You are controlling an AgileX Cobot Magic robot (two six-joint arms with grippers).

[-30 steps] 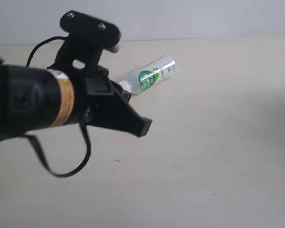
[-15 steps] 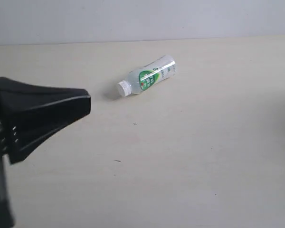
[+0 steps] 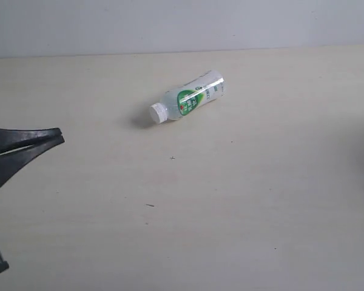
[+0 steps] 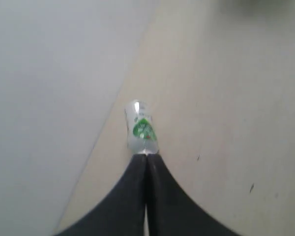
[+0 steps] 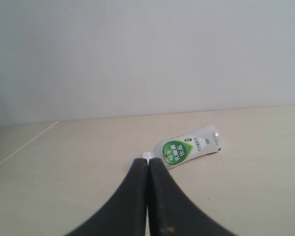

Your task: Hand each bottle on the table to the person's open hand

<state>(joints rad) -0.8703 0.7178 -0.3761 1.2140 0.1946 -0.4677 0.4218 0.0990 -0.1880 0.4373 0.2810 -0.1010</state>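
The wide, pale beige wood-grain table [image 3: 261, 212] fills most of the exterior view, and a plain grey-white wall [image 3: 170, 24] rises behind its far edge. The left gripper [image 3: 59, 137], a pair of long black tapering fingers, reaches in from the left edge of that view. Its fingers lie pressed together at the tips with nothing between them. The left wrist view shows the same [image 4: 146, 156]: only a thin seam runs between the two black fingers, which grip nothing. The right gripper [image 5: 148, 160], likewise black and tapered, shows only in its own wrist view, and it too is closed tip to tip and empty. A small clear plastic bottle [image 3: 191, 97] lies on its side on the table, well apart from the left gripper's tips, ahead of them and further toward the wall. Its capped end is the nearer end to that gripper and its base points away. From the left wrist the bottle [image 4: 139, 130] lines up just beyond the closed tips. From the right wrist it [image 5: 189, 147] lies ahead of the right gripper's tips, cap end nearest them and body angled off to one side. A green-and-white label [image 3: 188, 100] wraps the bottle's middle, and a ribbed white screw cap [image 3: 157, 113] closes its neck. Two tiny dark specks [image 3: 172, 158] mark the table nearer the camera than the bottle, away from the left gripper's tips.
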